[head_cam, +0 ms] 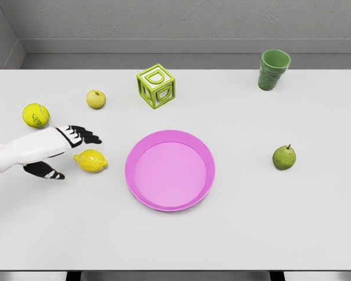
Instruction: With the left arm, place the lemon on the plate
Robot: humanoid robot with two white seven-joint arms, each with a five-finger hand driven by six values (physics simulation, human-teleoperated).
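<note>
A yellow lemon [91,160] lies on the white table, just left of the pink plate [170,170]. My left hand [70,153] reaches in from the left edge and hovers right beside the lemon. Its dark fingers [85,135] are spread above the fruit and the thumb [50,173] sits below it. The hand is open and holds nothing. The plate has nothing on it. My right arm is out of view.
A tennis ball [35,115] and a yellow apple [96,99] lie behind the hand. A green letter cube [156,86] stands behind the plate. A green cup [274,69] is at the back right, a green pear [284,157] right of the plate.
</note>
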